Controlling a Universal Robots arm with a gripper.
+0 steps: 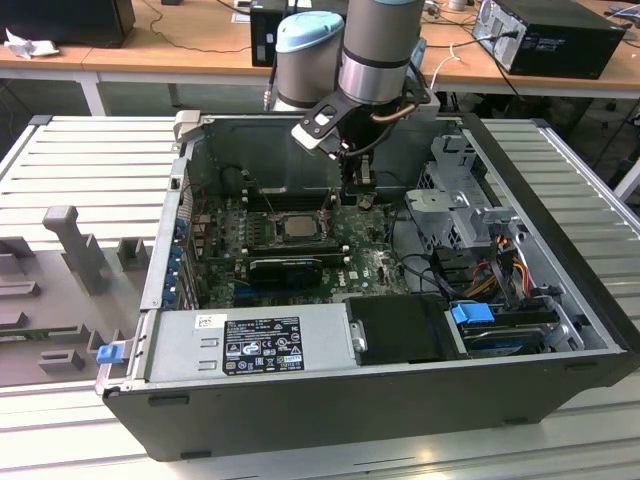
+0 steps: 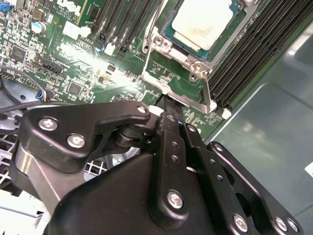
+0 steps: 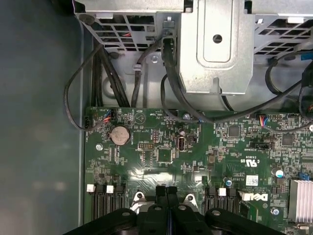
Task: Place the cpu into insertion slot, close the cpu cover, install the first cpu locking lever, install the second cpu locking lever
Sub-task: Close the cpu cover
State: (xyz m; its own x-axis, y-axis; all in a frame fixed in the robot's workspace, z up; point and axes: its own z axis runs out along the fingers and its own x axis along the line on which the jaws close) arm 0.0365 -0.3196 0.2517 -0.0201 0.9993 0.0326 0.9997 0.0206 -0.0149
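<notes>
The cpu (image 1: 297,226) (image 2: 200,22), with its silver-grey top, lies flat in the insertion slot (image 2: 195,95) on the green board (image 3: 161,156). A thin metal frame, the cpu cover (image 2: 168,27), stands open beside the chip. My gripper (image 1: 362,200) (image 2: 166,105) (image 3: 167,191) hangs low over the board, at the exterior view's right of the socket. Its black fingers are shut, tips together, right at the slot's silvery rim. I cannot tell whether the tips pinch anything.
The board sits inside an open computer case (image 1: 560,300). Black memory slots (image 2: 249,54) flank the socket. A grey drive cage (image 1: 460,190) (image 3: 215,44) with loose cables (image 3: 171,83) is close to the arm. A power supply (image 1: 250,345) fills the near side.
</notes>
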